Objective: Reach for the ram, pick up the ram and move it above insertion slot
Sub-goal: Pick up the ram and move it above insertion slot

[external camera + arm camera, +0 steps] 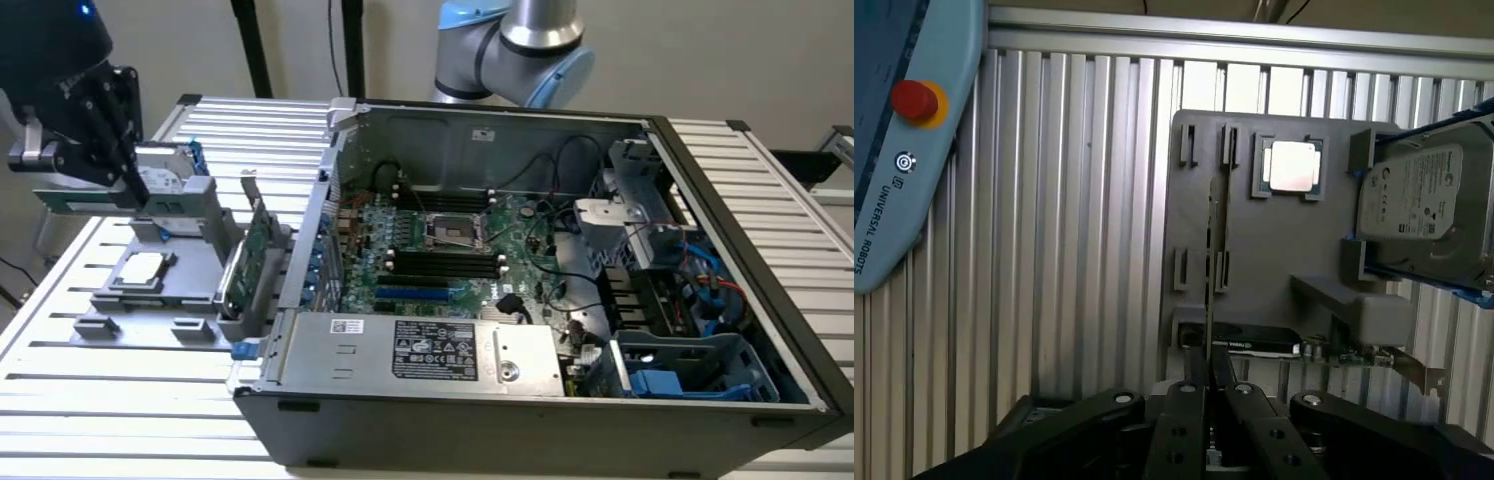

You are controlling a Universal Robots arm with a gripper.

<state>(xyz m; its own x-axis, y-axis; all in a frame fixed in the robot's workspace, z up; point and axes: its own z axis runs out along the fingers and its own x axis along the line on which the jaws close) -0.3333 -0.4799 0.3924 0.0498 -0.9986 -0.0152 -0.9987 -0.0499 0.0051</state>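
My gripper [91, 188] hangs at the exterior view's far left, above the grey parts fixture [160, 300]. It is shut on the ram [78, 204], a thin green stick held level just under the black fingers. In the wrist view the ram [1211, 250] shows edge-on as a narrow dark strip running out from between the closed fingertips [1184, 400]. It is lifted off the fixture [1254, 250]. The motherboard's black memory slots [447, 265] lie inside the open computer case [534, 410], well off to the exterior view's right of the gripper.
The fixture holds a processor chip [1292, 166], a hard drive [1424, 205] and a larger green expansion card [247, 265] with a metal bracket. A teach pendant [899, 150] with a red button lies on the slatted table [1084, 220]. The case's tall side wall [327, 200] stands between fixture and motherboard.
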